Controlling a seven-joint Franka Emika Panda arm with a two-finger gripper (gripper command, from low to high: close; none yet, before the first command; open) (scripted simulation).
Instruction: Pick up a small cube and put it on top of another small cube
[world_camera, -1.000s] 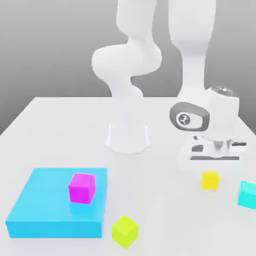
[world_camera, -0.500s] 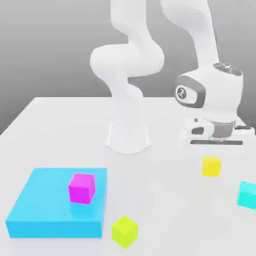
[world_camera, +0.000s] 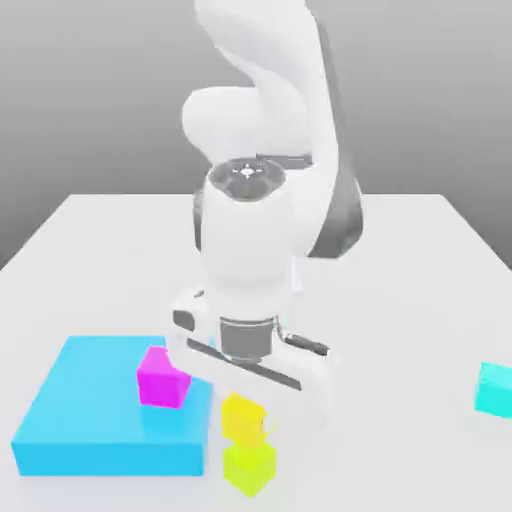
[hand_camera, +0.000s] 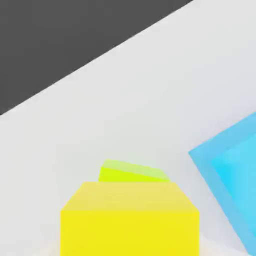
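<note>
The small golden-yellow cube (world_camera: 243, 417) hangs under my hand, right over the lime yellow-green cube (world_camera: 249, 467) near the table's front edge. My gripper (world_camera: 245, 398) is shut on the golden-yellow cube, and the white hand above covers most of its fingers. Whether the two cubes touch, I cannot tell. In the hand view the golden-yellow cube (hand_camera: 130, 220) looms close, and a strip of the lime cube (hand_camera: 132, 172) peeks out behind it.
A flat cyan-blue block (world_camera: 100, 425) lies at the exterior view's left, close beside the stack, and carries a magenta cube (world_camera: 163, 377). Its corner (hand_camera: 232, 170) shows in the hand view. A cyan cube (world_camera: 494, 389) sits at the far right. The white table (world_camera: 400, 440) spreads around.
The arm has swung from the exterior view's right to the front centre, carrying the golden-yellow cube from the table to just over the lime cube. The other cubes stayed put.
</note>
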